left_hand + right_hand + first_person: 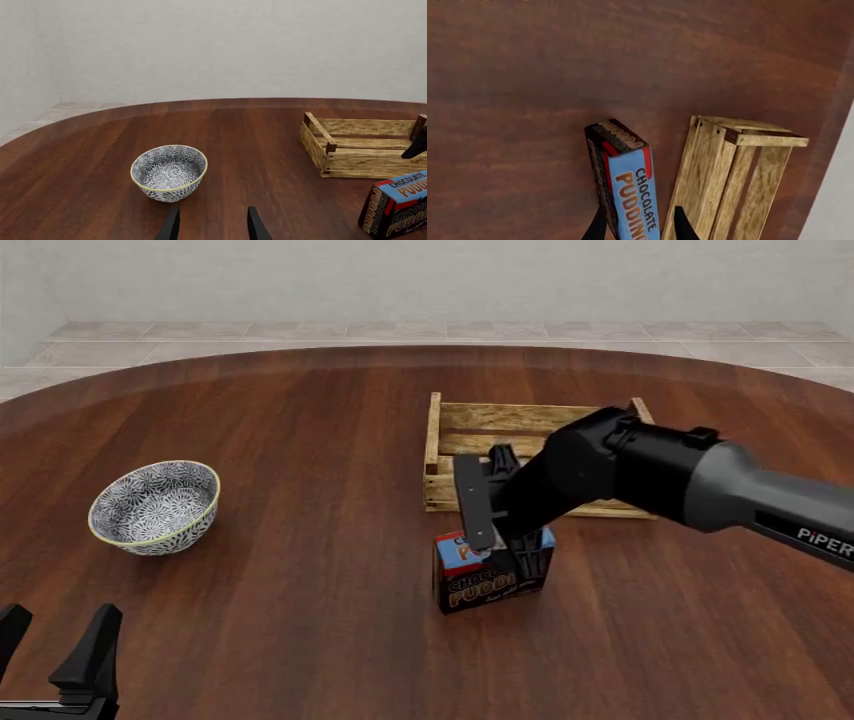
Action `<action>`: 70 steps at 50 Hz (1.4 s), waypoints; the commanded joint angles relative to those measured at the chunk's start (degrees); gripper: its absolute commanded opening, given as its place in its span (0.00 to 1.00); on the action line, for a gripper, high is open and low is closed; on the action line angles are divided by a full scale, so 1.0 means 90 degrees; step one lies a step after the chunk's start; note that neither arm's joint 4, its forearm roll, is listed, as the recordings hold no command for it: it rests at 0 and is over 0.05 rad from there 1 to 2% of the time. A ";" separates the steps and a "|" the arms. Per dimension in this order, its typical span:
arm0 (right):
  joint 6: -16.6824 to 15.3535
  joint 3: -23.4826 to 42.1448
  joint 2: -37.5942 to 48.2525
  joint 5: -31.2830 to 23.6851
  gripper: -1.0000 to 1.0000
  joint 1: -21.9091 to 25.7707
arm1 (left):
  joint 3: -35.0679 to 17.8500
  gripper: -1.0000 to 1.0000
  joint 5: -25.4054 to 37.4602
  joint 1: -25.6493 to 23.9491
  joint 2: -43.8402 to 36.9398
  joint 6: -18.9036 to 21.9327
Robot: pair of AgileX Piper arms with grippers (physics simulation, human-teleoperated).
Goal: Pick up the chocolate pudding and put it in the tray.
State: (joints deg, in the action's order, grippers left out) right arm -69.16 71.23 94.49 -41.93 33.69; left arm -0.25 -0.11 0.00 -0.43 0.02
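Observation:
The chocolate pudding (470, 585) is a small blue and brown carton that stands upright on the table, just in front of the tray (435, 445), a light-wood slatted crate. My right gripper (505, 552) is open and reaches down over the carton. In the right wrist view its fingers (598, 227) straddle the carton (627, 185), with the tray (720, 165) right beside it. My left gripper (51, 642) is open and empty at the near left. The left wrist view (212, 230) shows the carton (397, 205) and the tray (360, 162).
A round blue-white patterned bowl (154, 505) stands on the left of the dark wood table, ahead of my left gripper; it also shows in the left wrist view (169, 172). The table's curved far edge meets a tiled floor and a pale wall.

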 commanded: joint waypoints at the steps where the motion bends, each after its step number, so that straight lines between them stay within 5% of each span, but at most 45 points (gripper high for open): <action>1: 0.0038 -0.0023 0.0114 0.0079 1.00 0.0019 | 0.0000 1.00 0.0000 -0.0001 -0.0001 -0.0001; 70: 0.0254 0.0135 0.0768 0.0276 1.00 -0.0243 | 0.0000 1.00 0.0000 0.0000 0.0000 0.0000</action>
State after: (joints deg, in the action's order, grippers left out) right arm -67.38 72.36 100.95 -39.71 31.52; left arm -0.25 -0.11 0.00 -0.44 0.01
